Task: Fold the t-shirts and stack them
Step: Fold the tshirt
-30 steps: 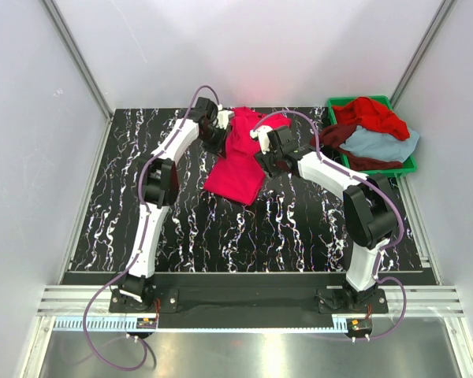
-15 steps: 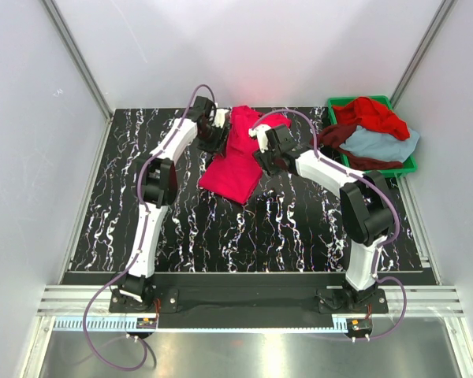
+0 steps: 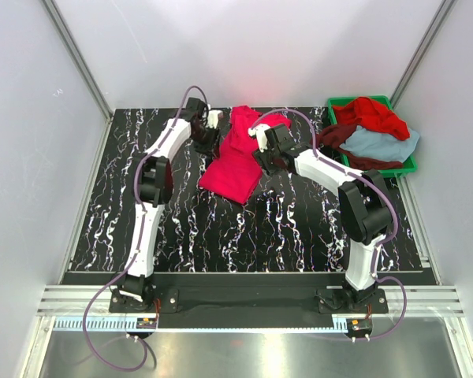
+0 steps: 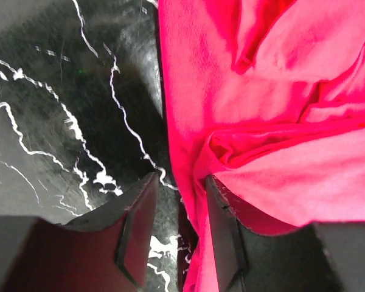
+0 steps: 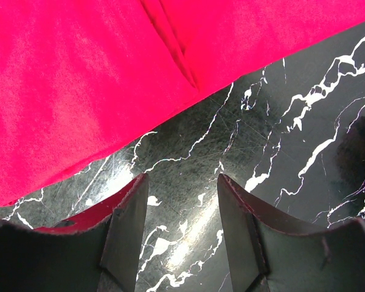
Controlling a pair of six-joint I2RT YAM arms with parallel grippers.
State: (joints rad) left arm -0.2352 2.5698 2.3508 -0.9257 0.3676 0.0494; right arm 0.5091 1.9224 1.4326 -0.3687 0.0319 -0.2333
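Observation:
A crimson-pink t-shirt (image 3: pixel 235 161) lies partly folded and rumpled at the back middle of the table. In the left wrist view the t-shirt (image 4: pixel 274 121) fills the right side. My left gripper (image 3: pixel 214 126) is at its left edge and stands open (image 4: pixel 181 182), with a loose fold of the pink cloth lying in the gap against the right finger (image 4: pixel 222 231). My right gripper (image 3: pixel 262 153) is at the shirt's right side. It is open (image 5: pixel 182 179) over bare table, and the shirt's straight edge (image 5: pixel 109 91) lies just ahead of the fingertips.
A green bin (image 3: pixel 335 102) stands at the back right. It holds a brighter red t-shirt (image 3: pixel 370 114), a light blue-grey one (image 3: pixel 382 143) and a dark maroon one (image 3: pixel 335 138). White walls close the table's back and sides.
My left gripper has opened from shut and drawn slightly left, letting go of the pink shirt's edge. The cloth has settled lower. The right gripper has hardly moved.

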